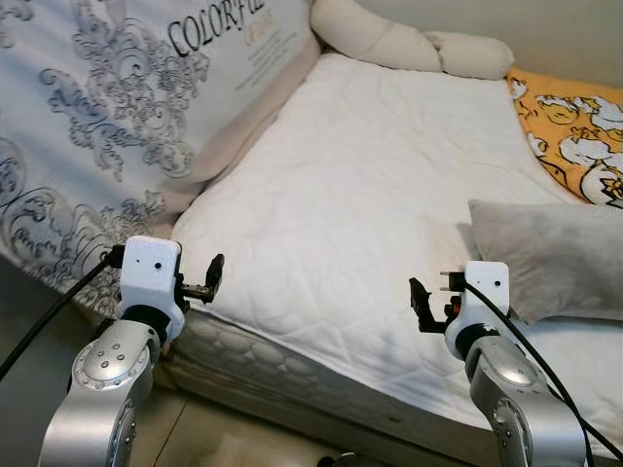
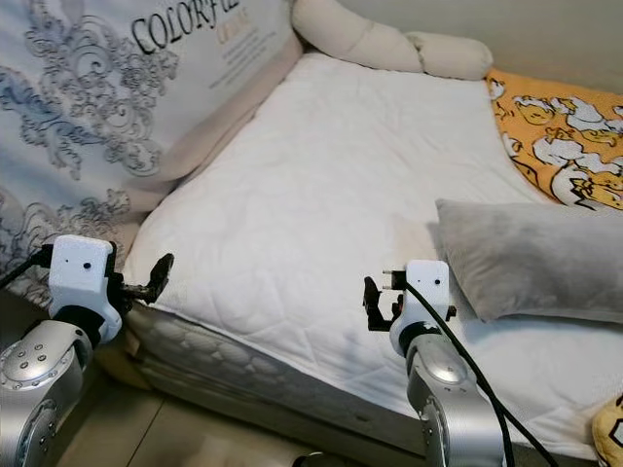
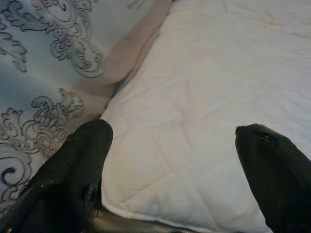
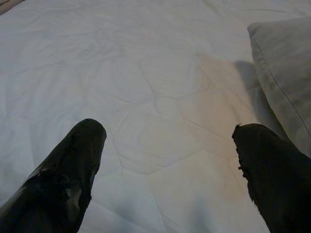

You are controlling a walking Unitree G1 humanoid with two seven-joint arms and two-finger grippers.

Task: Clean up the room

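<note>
A white quilted mattress lies before me, bare in its middle. A grey pillow rests on its right side. My left gripper is open and hovers at the mattress's near left corner, holding nothing. My right gripper is open too, above the near edge of the mattress, just left of the grey pillow. Nothing sits between either pair of fingers.
A large patterned board with printed lettering leans along the bed's left side. A cream bolster lies at the head. An orange patterned blanket covers the far right. A yellow item peeks in at the lower right.
</note>
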